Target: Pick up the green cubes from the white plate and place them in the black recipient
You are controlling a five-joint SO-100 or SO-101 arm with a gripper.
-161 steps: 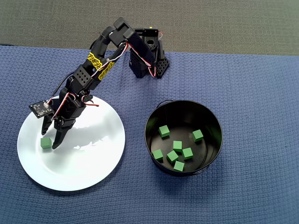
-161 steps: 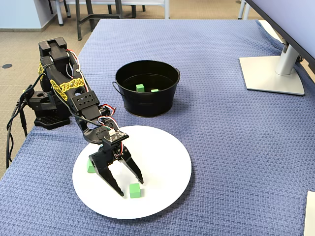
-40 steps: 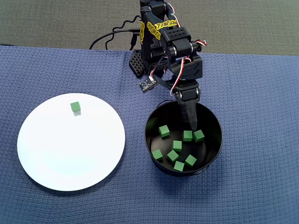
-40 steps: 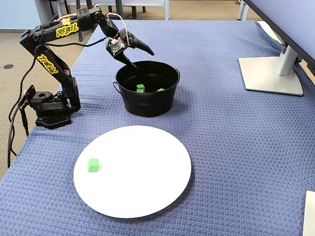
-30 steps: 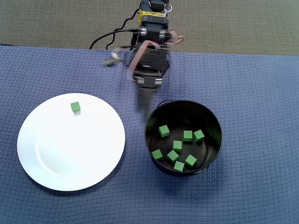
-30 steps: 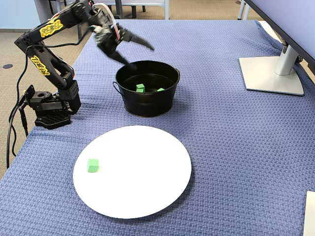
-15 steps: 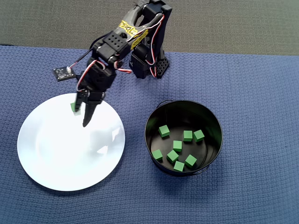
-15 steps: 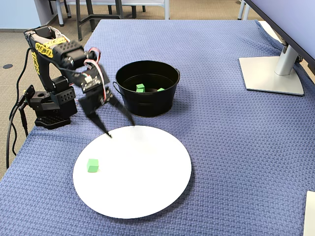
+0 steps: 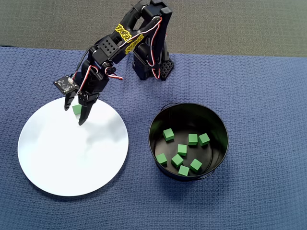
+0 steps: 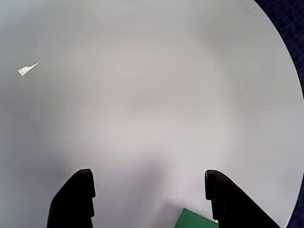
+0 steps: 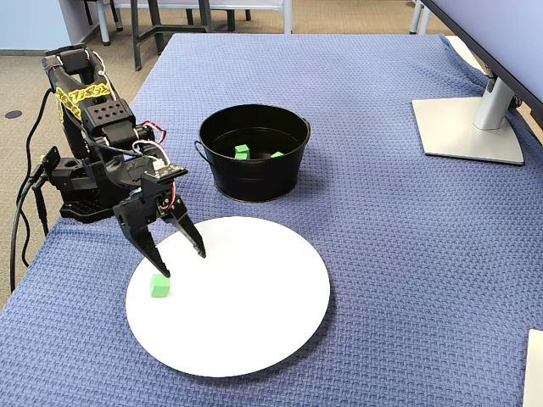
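One small bright green cube (image 9: 76, 109) is sitting alone on the white plate (image 9: 72, 158), matte and sharp-edged, tiny against that broad flat disc. In the overhead view it is lying near the plate's upper rim; in the fixed view (image 11: 159, 286) it is resting toward the plate's left edge.

The hand (image 9: 74, 114) is hanging over that spot with its two dark fingers spread apart and nothing between them. From overhead the cube is showing between the fingers, closer to the shorter one. In the fixed view one fingertip is pointing down just above the cube, with the other well off to the right over bare plate. In the wrist view only a green corner (image 10: 195, 219) is peeking in at the bottom edge, just inside the right finger (image 10: 223, 199); whether anything is touching the cube I cannot tell.

Eight more green cubes (image 9: 182, 151) are lying scattered on the bottom of the black recipient (image 9: 218, 120), which is standing on the blue-covered worktop (image 9: 268, 96) beside the plate.
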